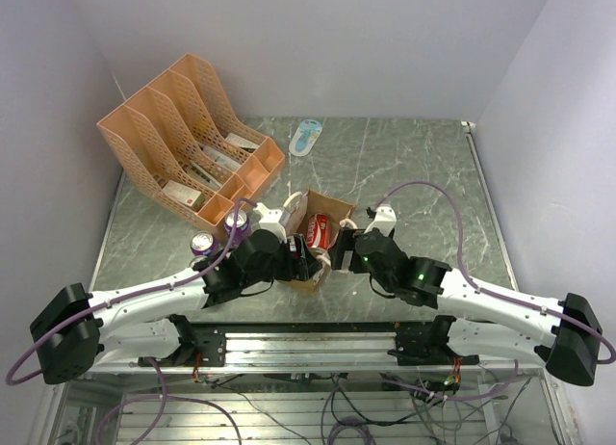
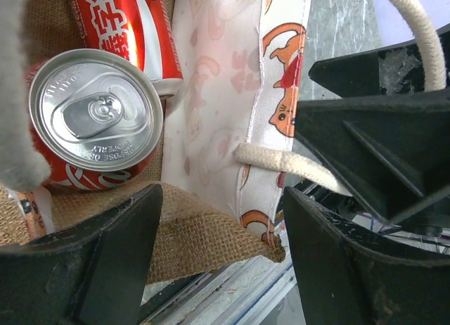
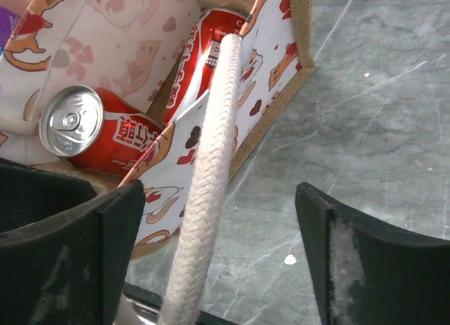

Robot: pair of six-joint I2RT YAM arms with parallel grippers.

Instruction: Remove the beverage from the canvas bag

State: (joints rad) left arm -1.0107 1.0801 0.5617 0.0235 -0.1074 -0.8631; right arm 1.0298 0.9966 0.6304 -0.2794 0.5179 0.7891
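Observation:
The canvas bag (image 1: pixel 334 210) stands open at the table's near middle, between both grippers. In the left wrist view two red cola cans lie inside it, one top-on (image 2: pixel 95 117) and one behind (image 2: pixel 123 22). My left gripper (image 2: pixel 221 262) is open, its jaws either side of the bag's burlap corner (image 2: pixel 204 233). My right gripper (image 3: pixel 218 247) is open, with the bag's cream rope handle (image 3: pixel 207 184) running between its jaws, nearer the left one. The right wrist view shows the same cans (image 3: pixel 98 131) and the bag's printed wall (image 3: pixel 271 65).
An orange plastic file rack (image 1: pixel 183 146) stands at the back left. Two purple cans (image 1: pixel 237 222) (image 1: pixel 202 245) stand left of the bag, close to my left arm. A white and blue item (image 1: pixel 306 137) lies at the back. Bare marble (image 3: pixel 380 114) lies right of the bag.

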